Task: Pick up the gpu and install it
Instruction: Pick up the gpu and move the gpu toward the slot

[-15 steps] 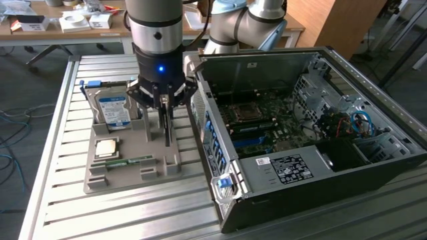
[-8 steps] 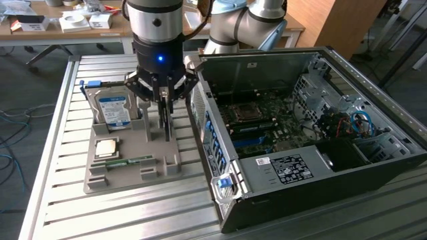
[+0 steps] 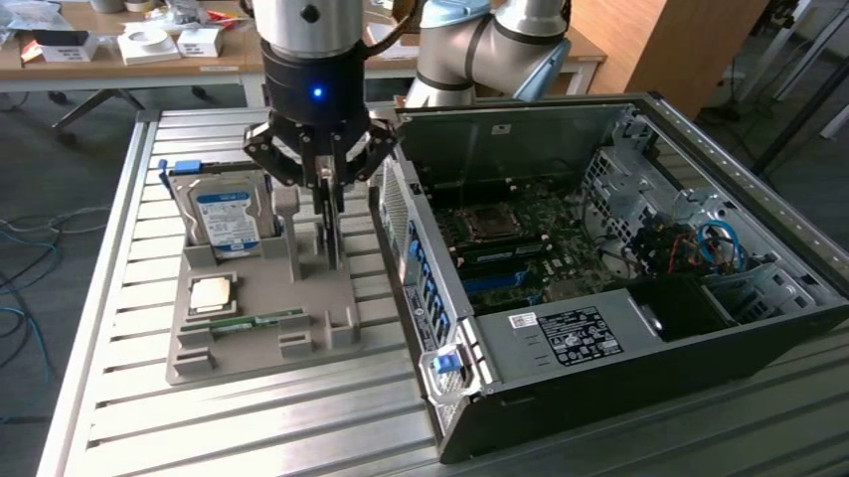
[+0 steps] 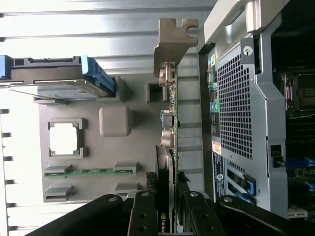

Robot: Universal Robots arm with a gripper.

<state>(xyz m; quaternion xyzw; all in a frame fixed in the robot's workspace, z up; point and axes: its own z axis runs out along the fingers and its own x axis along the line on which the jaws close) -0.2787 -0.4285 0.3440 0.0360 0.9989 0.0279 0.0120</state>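
Observation:
The gpu [image 3: 326,237] hangs on edge from my gripper, clear of the grey holder [image 3: 253,348], a thin dark card just beside the open computer case [image 3: 558,338]. In the wrist view the gpu [image 4: 169,123] is edge-on, with its pale metal bracket [image 4: 173,42] at the far end. My gripper [image 3: 324,189] points straight down over it. Its black fingers [image 4: 142,216] sit on both faces of the card, so my gripper [image 4: 167,199] is shut on the gpu. The card has left its slot in the holder [image 4: 138,162].
The holder carries a silver hard drive [image 3: 226,219] standing upright, a square processor chip [image 3: 213,294] and a green memory stick [image 3: 258,321]. The case's motherboard [image 3: 531,238] lies exposed, and its perforated rear panel [image 4: 236,113] is close beside the card. Cluttered desks stand behind.

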